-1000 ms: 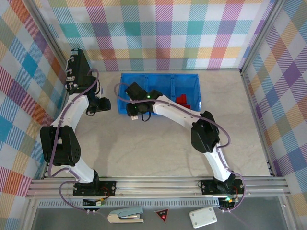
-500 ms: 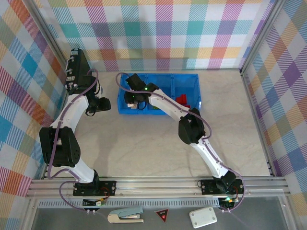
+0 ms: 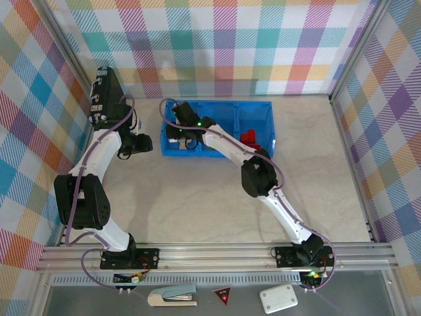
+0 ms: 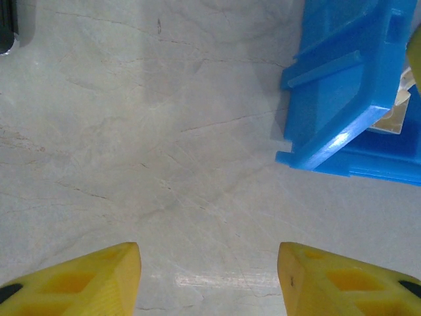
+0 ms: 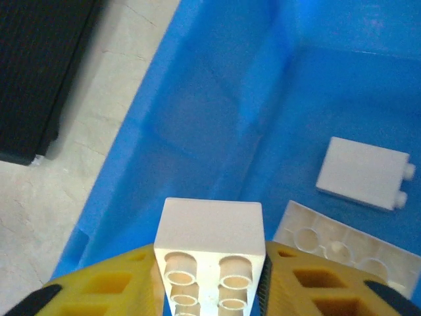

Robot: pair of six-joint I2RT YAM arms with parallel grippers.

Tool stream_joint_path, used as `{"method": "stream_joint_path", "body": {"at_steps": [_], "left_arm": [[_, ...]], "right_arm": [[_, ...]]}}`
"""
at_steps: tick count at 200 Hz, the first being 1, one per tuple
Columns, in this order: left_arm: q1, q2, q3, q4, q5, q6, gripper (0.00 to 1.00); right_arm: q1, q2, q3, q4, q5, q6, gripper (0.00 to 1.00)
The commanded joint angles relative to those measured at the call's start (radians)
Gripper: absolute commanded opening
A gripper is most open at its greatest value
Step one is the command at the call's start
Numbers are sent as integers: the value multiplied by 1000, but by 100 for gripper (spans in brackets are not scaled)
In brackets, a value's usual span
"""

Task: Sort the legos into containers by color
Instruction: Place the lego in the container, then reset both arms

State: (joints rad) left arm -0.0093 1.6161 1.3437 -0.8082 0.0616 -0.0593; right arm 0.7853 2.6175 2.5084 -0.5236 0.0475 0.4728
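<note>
From above, the wrist hides the right gripper (image 3: pixel 176 135) and much of the tray's (image 3: pixel 253 103) left compartment from us. The red legos (image 3: pixel 250 138) are too small for us to count. In the right wrist view, the bottom edge cuts off the cream brick (image 5: pixel 209 243) between the fingers (image 5: pixel 105 283) and the right finger partly hides a second cream brick (image 5: pixel 329 247) beside it. A black shape (image 5: pixel 33 72) that we cannot identify runs off the top left. In the left wrist view, the tray wall mostly hides a cream piece (image 4: pixel 391 115).
</note>
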Motion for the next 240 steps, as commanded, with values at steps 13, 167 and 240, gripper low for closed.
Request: {"method": "stream_joint_path", "body": {"at_steps": [13,167,240], "left_arm": [[9,-24,-15,9,10,-6,58],[9,-123,-36,12,-33,-42,95],[9,-146,-77,10,-78,-141,100]], "right_arm": [[0,-1,39,20,-24,6,49],[-36,-597,-562,-107,198,-191,68],[-225,-980,-1028,-64,263,-227,99]]}}
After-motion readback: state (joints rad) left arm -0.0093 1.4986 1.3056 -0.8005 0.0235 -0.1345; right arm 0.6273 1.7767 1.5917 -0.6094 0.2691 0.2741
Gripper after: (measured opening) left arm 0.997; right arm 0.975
